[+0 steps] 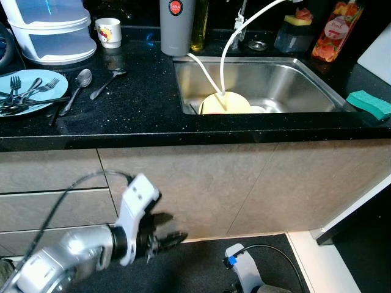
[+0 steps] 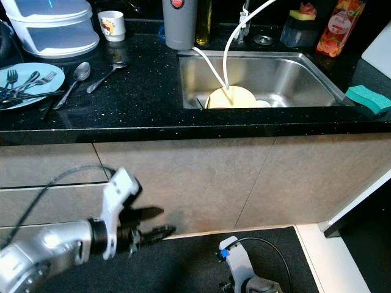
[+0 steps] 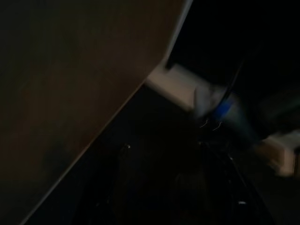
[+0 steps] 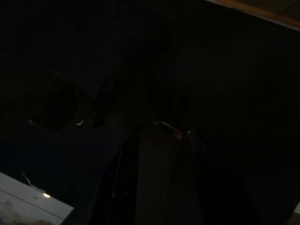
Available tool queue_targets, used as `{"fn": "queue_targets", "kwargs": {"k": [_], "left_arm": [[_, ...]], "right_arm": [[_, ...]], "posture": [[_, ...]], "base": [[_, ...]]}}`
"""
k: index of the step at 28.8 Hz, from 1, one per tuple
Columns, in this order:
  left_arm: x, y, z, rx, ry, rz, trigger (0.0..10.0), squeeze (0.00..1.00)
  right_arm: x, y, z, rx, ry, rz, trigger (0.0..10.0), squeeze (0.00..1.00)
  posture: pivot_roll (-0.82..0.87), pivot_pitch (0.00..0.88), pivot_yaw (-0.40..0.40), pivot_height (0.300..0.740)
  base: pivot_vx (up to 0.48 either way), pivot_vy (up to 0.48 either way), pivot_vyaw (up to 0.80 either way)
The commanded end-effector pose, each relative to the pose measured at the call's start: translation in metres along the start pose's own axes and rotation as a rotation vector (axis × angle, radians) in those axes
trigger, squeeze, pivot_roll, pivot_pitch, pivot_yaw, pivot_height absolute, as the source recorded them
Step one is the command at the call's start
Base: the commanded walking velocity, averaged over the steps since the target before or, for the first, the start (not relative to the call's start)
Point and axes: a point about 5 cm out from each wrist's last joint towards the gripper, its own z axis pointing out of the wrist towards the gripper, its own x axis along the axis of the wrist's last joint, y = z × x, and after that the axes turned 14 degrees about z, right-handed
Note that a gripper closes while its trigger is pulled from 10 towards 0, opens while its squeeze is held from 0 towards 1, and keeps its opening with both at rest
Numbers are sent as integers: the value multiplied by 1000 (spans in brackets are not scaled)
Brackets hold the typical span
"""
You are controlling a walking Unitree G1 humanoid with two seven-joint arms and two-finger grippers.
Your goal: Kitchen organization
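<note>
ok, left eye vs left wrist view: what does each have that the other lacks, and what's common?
Left eye view: black counter, sink with a yellow plate, blue plate with forks, two spoons, green sponge.
Left wrist view: nothing extra, just a dim close look along the left gripper.
Both: beige cabinet front, dark floor, the right arm's white wrist with a blue fitting. Left gripper is open, low before the cabinet.

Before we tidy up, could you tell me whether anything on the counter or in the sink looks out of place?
Two spoons lie loose on the black counter beside the blue plate, which holds forks, and a yellow plate sits in the sink. Nothing looks spilled or broken.
</note>
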Motion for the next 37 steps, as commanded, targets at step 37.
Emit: {"fn": "queue_targets", "kwargs": {"k": [37], "left_arm": [[-175,29,17,668,-488,-416,10000,0]], "right_arm": [[-5,28,3,-291,247,344,10000,0]], "posture": [[48,53,-25,740]], "base": [[0,0,0]]}}
